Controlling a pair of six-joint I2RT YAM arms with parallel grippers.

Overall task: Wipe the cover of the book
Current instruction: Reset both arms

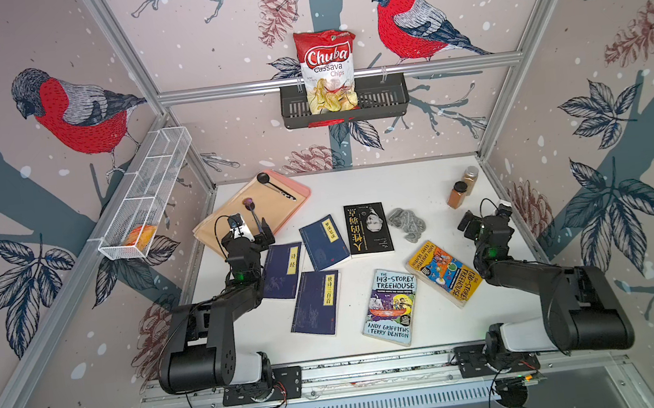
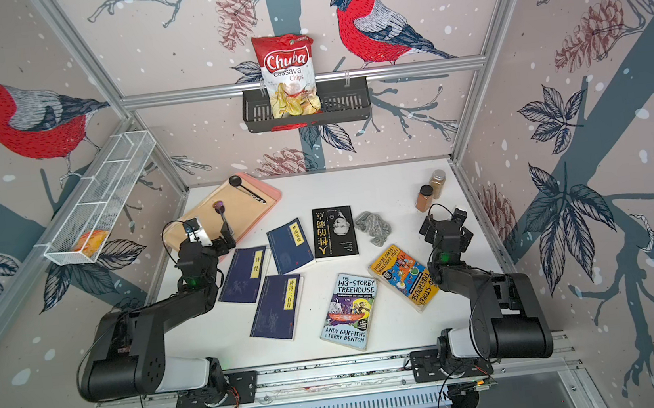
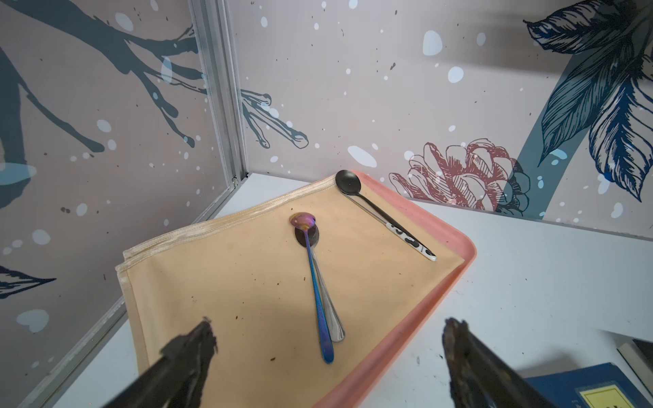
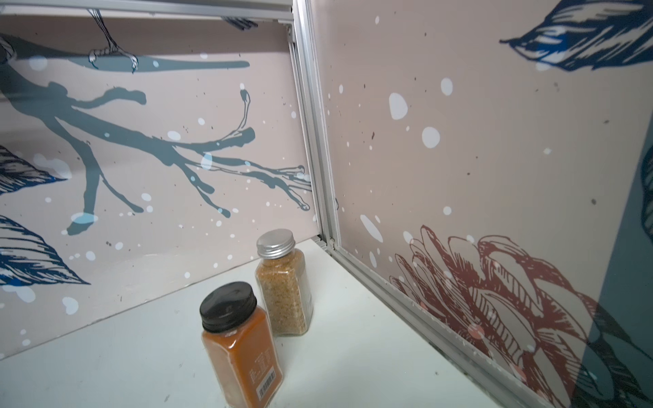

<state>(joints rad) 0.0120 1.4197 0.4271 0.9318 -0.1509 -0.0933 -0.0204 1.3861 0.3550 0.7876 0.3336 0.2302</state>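
The white bench is walled on three sides by metal-framed panels. Its open room is the bare strip along the back and the patch in front of the books.

Six books lie flat. Three thin dark blue books cluster near the left arm, which hides part of the leftmost one. A glossy black book lies in the middle, a purple paperback toward the front, and a thick yellow paperback beside the right arm. A crumpled grey rag sits just beside the black book, apart from both hands.

In the back left corner a pink tray holds a folded tan cloth with stitched edges, speckled with crumbs. Slim metal spoons lie on the cloth.

The left hand hangs above the tray's near edge, fingers spread wide with nothing between them. The right hand points toward two square glass spice jars in the back right corner. Its fingers fall outside the wrist view and are small and dark from above, but they show there spread apart: it stands wide open.
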